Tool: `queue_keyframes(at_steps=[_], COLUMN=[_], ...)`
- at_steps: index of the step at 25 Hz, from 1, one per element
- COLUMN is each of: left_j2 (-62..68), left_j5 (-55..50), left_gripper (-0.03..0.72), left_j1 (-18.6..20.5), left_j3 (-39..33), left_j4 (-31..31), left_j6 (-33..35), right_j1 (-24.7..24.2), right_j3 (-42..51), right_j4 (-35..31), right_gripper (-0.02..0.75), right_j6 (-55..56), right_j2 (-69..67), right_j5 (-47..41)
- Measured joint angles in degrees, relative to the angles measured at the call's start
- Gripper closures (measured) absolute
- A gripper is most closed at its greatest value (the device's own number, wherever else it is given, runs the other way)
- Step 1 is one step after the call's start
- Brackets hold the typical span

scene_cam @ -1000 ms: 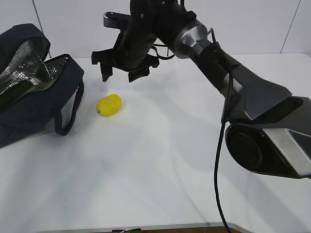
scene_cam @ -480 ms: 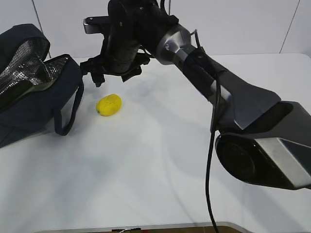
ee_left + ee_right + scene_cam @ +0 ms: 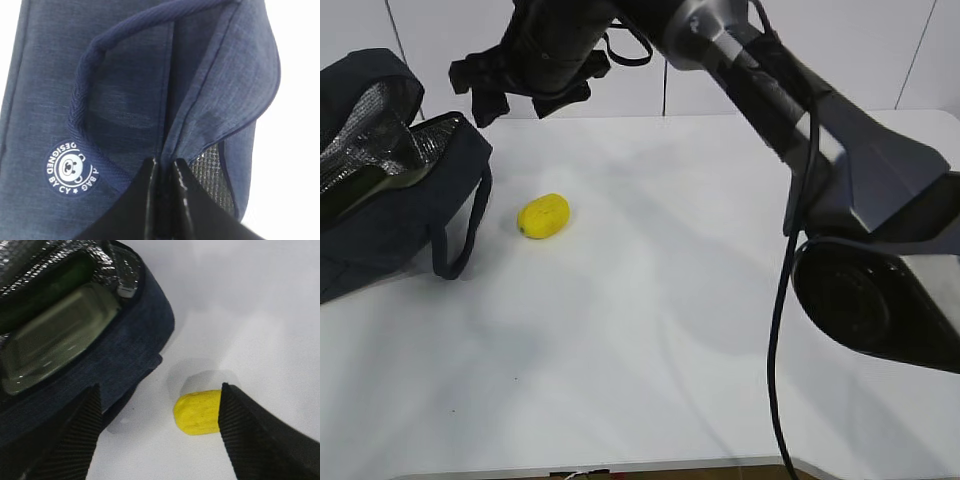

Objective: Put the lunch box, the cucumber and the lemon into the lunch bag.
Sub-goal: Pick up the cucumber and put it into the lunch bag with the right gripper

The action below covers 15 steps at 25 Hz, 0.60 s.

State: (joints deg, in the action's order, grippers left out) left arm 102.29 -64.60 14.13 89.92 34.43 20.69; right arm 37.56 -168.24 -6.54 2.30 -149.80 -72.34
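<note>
The navy lunch bag (image 3: 410, 215) lies open at the left, foil lining showing. My left gripper (image 3: 164, 162) is shut on an edge of its fabric next to a handle (image 3: 82, 95); this gripper is out of the exterior view. In the right wrist view the lunch box (image 3: 55, 335) sits inside the bag (image 3: 125, 355), with a dark green shape, apparently the cucumber (image 3: 62, 280), beside it. The lemon (image 3: 544, 216) lies on the table right of the bag and shows between the open fingers in the right wrist view (image 3: 197, 412). My right gripper (image 3: 515, 103) (image 3: 160, 387) is open and empty, high above the bag's far right corner.
The white table (image 3: 650, 330) spreads to the right and front of the bag. One bag handle (image 3: 460, 250) loops onto the table near the lemon. A white wall stands behind the table.
My right gripper has moved left and upward, from above the lemon to above the bag's corner, staying open and empty. The lemon and bag have not moved.
</note>
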Motion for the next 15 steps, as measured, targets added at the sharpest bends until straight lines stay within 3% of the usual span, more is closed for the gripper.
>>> queue_keyframes(at_steps=[5,15], left_j2=[0.0,0.0], left_j5=[0.0,-0.1], left_gripper=[0.677,0.677], left_j1=[0.0,0.0], left_j3=[0.0,0.0], left_j4=[0.94,0.4], left_j6=[0.0,0.0], right_j1=[0.0,-0.68], right_j3=[0.0,-0.1], right_j4=[-3.74,-4.11], right_gripper=[0.161,0.16], right_j6=[-2.93,-10.25], right_j2=[2.62,5.09], right_j5=[0.0,-0.08])
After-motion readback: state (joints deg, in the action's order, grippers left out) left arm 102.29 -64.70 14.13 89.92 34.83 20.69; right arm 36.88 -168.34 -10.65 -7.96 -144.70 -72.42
